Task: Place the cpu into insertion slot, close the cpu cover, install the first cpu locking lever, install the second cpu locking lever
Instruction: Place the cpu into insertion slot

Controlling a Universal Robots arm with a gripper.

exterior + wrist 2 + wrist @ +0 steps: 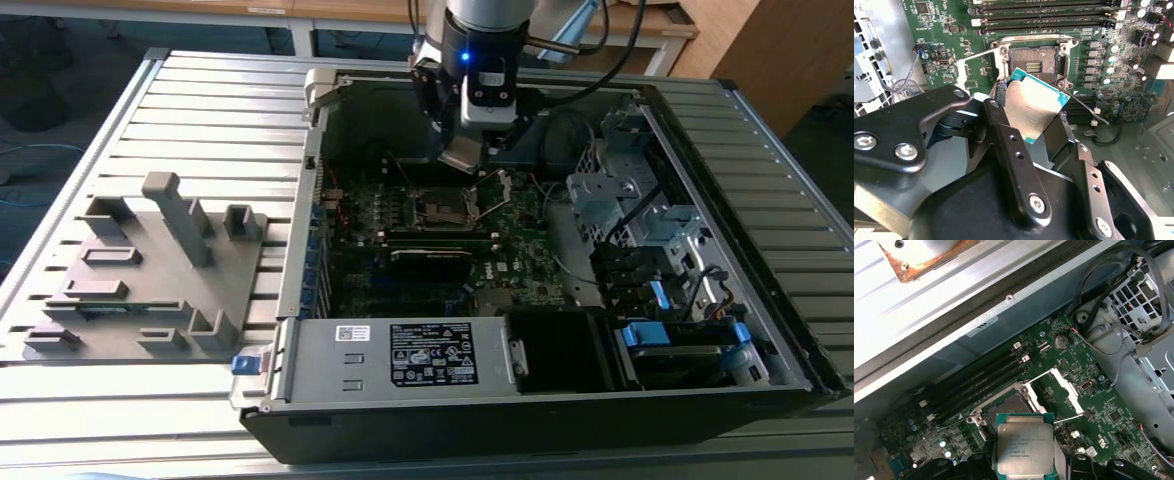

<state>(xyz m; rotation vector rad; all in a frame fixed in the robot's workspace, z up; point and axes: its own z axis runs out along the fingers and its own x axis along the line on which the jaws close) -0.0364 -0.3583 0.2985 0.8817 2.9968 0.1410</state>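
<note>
The cpu (1036,107) looks light, thin and stiff, a flat plate that will not flex. I judge it fragile all the same: the contacts on its underside and the pins in the slot (1033,65) would not forgive a scrape or a skewed drop. Its smooth metal top offers little grip, so the opposite edges seem the sensible place to take hold, leaving both faces untouched.

That is how the hand (1031,127) has it. Its fingers (999,125) are clamped on two opposite edges, spread just the chip's width and no wider. The cpu hangs above the slot, apart from it and not seated, and it sits tilted to the slot in the second wrist view. The slot lies bare, its dark centre exposed. The cover (1071,392) stands swung up beside the slot, and a thin wire lever (1089,110) angles away from the slot's edge.
</note>
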